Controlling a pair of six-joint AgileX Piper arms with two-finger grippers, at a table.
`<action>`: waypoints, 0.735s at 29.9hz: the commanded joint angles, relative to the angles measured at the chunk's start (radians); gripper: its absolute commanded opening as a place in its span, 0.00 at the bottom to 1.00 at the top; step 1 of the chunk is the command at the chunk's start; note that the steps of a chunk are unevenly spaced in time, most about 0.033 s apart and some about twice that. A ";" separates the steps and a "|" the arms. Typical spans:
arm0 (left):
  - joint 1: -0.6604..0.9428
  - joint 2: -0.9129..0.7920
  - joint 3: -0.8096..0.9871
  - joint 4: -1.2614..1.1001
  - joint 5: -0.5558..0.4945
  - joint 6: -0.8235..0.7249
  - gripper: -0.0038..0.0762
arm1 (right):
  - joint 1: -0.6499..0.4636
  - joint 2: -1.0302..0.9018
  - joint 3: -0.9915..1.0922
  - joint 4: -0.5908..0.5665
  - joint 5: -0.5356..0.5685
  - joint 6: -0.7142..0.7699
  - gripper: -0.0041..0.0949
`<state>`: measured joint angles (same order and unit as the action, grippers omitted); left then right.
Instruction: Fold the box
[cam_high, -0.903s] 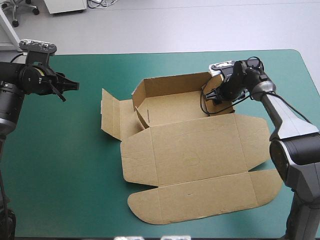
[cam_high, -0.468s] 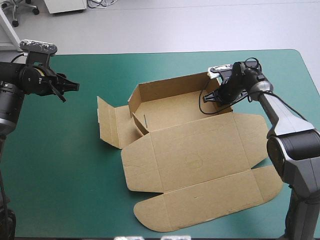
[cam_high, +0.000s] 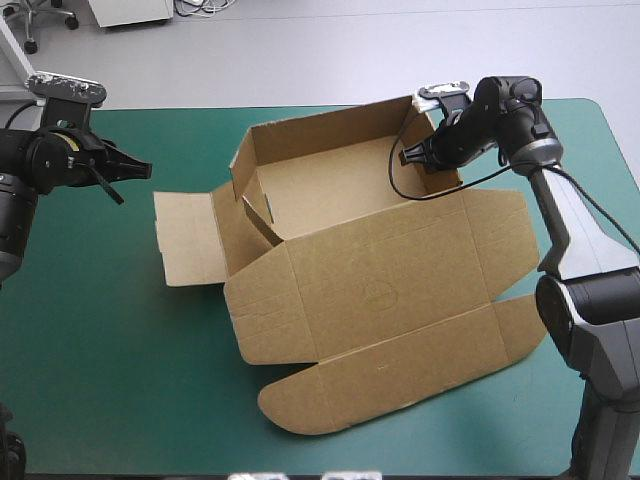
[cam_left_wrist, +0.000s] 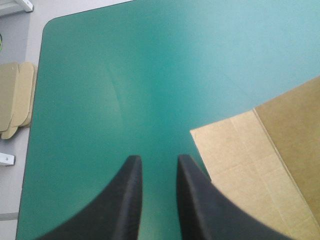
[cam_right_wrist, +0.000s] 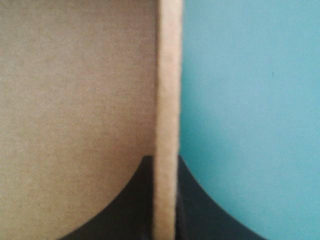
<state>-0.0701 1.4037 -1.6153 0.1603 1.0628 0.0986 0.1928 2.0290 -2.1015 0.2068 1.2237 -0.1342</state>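
High view places the brown box (cam_high: 380, 280) mid-table, being lifted off the teal-green cover (cam_high: 110, 360): walls raised at its 12 o'clock end, lid flat toward 6 o'clock, a side flap lying out at 9 o'clock, a faint oval mark on the lid too small to read. At the box's 2 o'clock corner the right gripper (cam_high: 410, 158) clamps the wall's edge, its fingertips partly hidden behind the board. Out at 9 o'clock, clear of the box, the left gripper (cam_high: 140, 170) hangs with fingers slightly parted on nothing, and more board (cam_left_wrist: 15, 100) lies cut off past the table's left edge.
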 joint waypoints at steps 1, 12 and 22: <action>0.000 -0.044 -0.034 0.042 -0.065 -0.003 0.08 | -0.001 -0.125 -0.071 0.068 0.022 0.020 0.02; 0.192 -0.048 -0.034 -0.160 -0.144 0.044 0.06 | -0.003 -0.307 -0.073 -0.020 0.022 0.020 0.02; 0.531 0.021 0.213 -0.936 -0.190 0.495 0.06 | -0.099 -0.375 -0.073 0.092 0.022 0.030 0.02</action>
<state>0.4255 1.4169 -1.4926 -0.5639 0.9376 0.4716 0.1211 1.7144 -2.1393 0.2265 1.2449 -0.1151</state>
